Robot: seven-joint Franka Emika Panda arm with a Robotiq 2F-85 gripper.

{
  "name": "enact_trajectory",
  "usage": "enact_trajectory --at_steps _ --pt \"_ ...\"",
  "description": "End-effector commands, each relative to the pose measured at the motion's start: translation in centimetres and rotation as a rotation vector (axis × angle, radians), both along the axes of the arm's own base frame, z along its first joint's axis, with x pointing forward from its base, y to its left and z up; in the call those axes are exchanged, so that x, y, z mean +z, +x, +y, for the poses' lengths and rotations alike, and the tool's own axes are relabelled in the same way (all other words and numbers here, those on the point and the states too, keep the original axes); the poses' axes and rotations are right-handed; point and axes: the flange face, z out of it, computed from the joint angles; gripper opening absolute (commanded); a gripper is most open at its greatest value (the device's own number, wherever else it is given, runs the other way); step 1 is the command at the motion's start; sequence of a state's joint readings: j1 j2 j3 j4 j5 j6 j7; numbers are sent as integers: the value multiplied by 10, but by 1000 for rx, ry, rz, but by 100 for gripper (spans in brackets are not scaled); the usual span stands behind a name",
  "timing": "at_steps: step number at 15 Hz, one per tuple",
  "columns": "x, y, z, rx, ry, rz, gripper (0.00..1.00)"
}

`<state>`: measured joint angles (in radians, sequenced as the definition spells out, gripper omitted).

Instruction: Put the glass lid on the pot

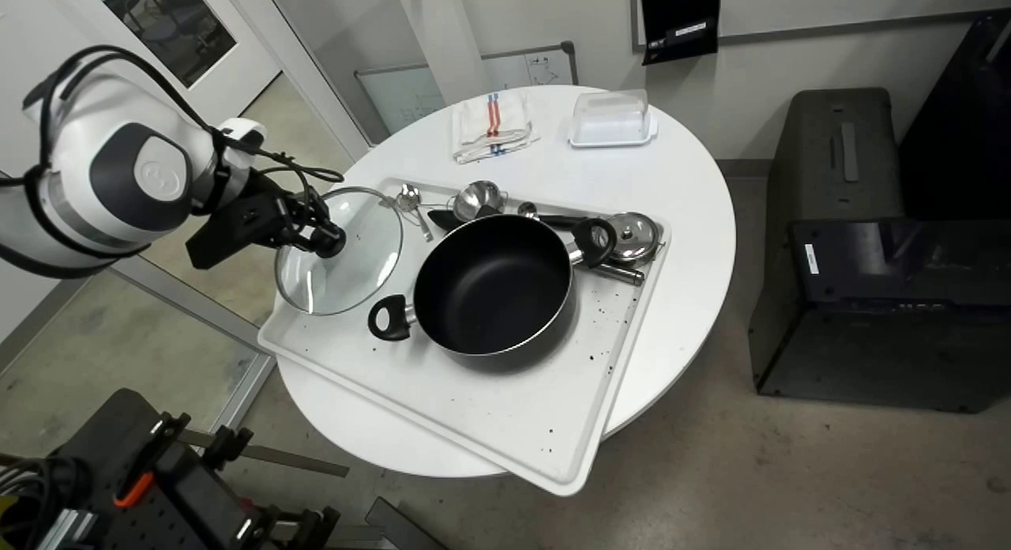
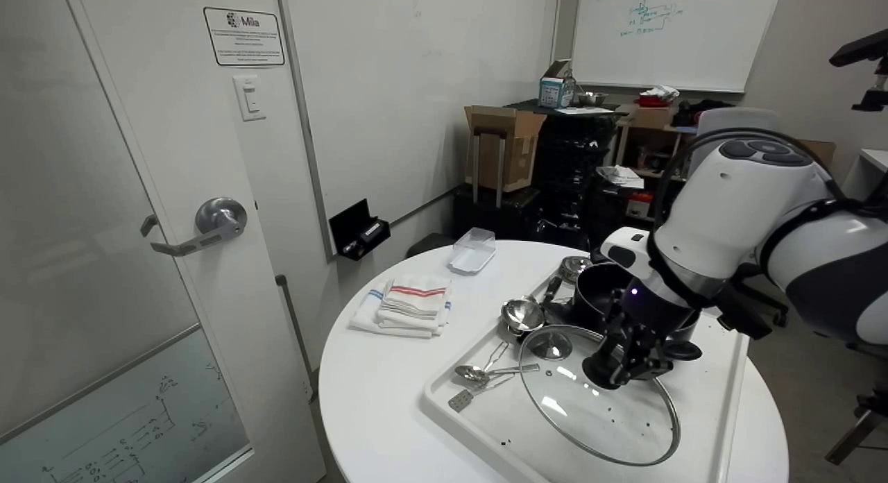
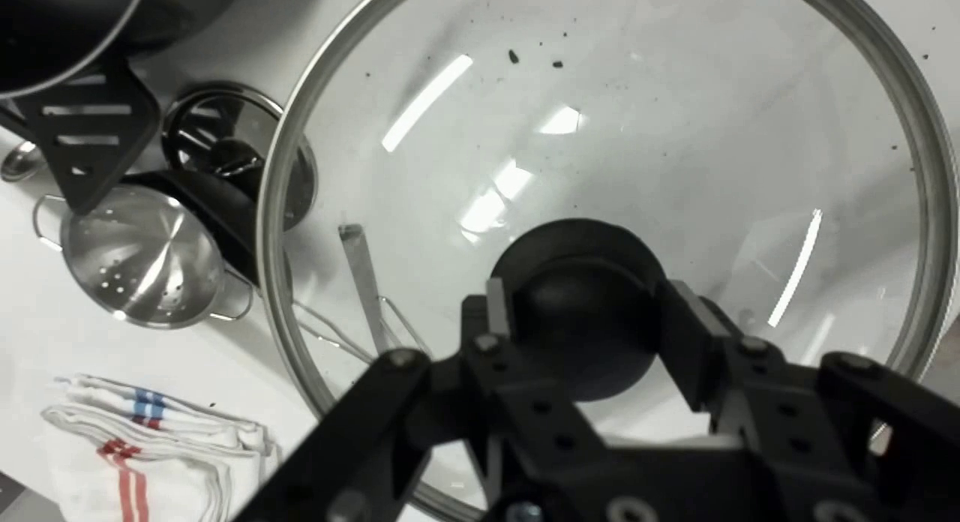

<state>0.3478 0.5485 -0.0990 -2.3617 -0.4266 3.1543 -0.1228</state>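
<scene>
The glass lid (image 1: 371, 246) is a transparent disc with a metal rim and a black knob. My gripper (image 1: 318, 235) is shut on the knob, with a finger on each side in the wrist view (image 3: 589, 312). The lid appears raised over a corner of the tray and slightly tilted in an exterior view (image 2: 590, 417). It fills most of the wrist view (image 3: 675, 132). The pot (image 1: 494, 289) is black and uncovered, with two black handles, and stands on the tray beside the lid. The arm partly hides the pot in an exterior view (image 2: 596, 289); only its edge shows in the wrist view (image 3: 67, 27).
A white tray (image 1: 442, 408) lies on the round white table (image 1: 687, 218). A metal colander (image 3: 142, 259), a small lid (image 1: 632, 235), a black slotted spatula (image 3: 90, 124) and small metal utensils lie along one tray side. Folded towels (image 2: 409, 306) and a clear-lidded box (image 1: 610, 119) stand beyond.
</scene>
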Motion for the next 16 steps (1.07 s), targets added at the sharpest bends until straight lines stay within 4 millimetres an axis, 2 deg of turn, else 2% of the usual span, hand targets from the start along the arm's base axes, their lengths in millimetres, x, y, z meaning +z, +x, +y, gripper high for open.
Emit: enact_trajectory --at_steps 1,5,8,13,16 --pt "32 -4 -4 -5 -3 -16 24" --pt "49 -3 -19 -40 -36 -2 24" --pt "64 1 -38 -92 -53 5 24" --pt "78 18 -86 -213 -87 35 24" --pt "77 27 -121 -290 -98 67 24"
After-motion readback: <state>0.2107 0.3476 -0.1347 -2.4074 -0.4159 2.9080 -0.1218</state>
